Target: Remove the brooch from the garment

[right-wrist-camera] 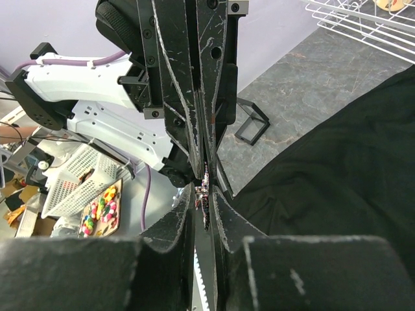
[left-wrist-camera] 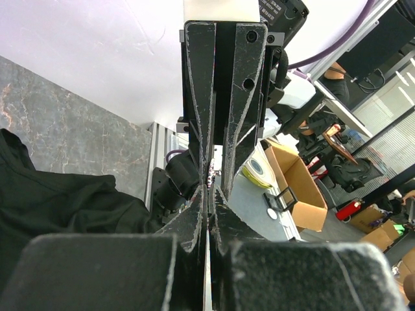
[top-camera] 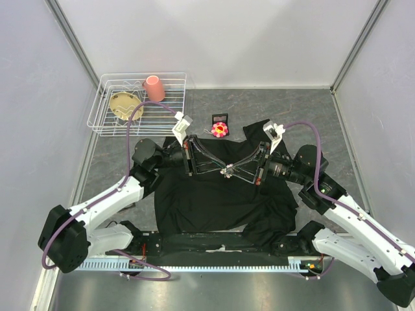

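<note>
The black shirt (top-camera: 214, 201) lies spread on the table between the arms. A small glittering brooch (top-camera: 228, 172) sits above its upper middle, where both grippers meet tip to tip. My left gripper (top-camera: 224, 171) comes in from the left and my right gripper (top-camera: 234, 172) from the right. Both are shut on the brooch. In the right wrist view the brooch (right-wrist-camera: 205, 189) shows as a sparkling sliver between the jaws of my right gripper (right-wrist-camera: 206, 197). In the left wrist view only a speck of the brooch (left-wrist-camera: 211, 184) shows at the tips of my left gripper (left-wrist-camera: 209, 194). The brooch is clear of the cloth.
A white wire rack (top-camera: 104, 103) at the back left holds a pink cup (top-camera: 154, 88) and a tan dish (top-camera: 123, 103). A pink and yellow flower on a small black stand (top-camera: 220, 127) sits behind the shirt. Grey walls close in the sides and back.
</note>
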`<action>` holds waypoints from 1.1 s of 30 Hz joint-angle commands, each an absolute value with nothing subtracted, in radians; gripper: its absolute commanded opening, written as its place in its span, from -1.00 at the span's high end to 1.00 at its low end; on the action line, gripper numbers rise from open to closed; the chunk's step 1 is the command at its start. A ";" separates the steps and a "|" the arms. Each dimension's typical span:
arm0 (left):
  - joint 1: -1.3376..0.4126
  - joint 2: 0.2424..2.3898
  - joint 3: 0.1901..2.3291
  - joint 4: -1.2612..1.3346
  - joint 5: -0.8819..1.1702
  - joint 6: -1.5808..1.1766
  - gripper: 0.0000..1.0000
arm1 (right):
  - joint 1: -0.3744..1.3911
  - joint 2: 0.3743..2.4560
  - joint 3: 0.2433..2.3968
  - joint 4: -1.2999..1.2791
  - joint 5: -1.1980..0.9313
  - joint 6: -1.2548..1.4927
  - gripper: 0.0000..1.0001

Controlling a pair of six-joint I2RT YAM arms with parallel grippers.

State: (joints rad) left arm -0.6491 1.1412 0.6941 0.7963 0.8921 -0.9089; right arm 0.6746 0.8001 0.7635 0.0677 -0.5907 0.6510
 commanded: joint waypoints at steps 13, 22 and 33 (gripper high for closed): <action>-0.653 1.138 0.660 0.899 0.772 -1.092 0.96 | 0.678 0.816 0.723 0.124 -0.493 0.634 0.65; -0.670 1.135 0.620 0.897 0.677 -1.161 0.96 | 0.683 0.798 0.700 0.130 -0.416 0.618 0.69; -0.725 1.115 0.597 0.839 0.545 -1.157 0.96 | 0.695 0.782 0.634 0.245 -0.347 0.701 0.73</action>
State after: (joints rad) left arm -0.6907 1.1469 0.5980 0.8154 0.6102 -1.1183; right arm 0.6842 0.7860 0.6693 0.1696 -0.4141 0.6712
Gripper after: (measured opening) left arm 0.019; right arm 0.153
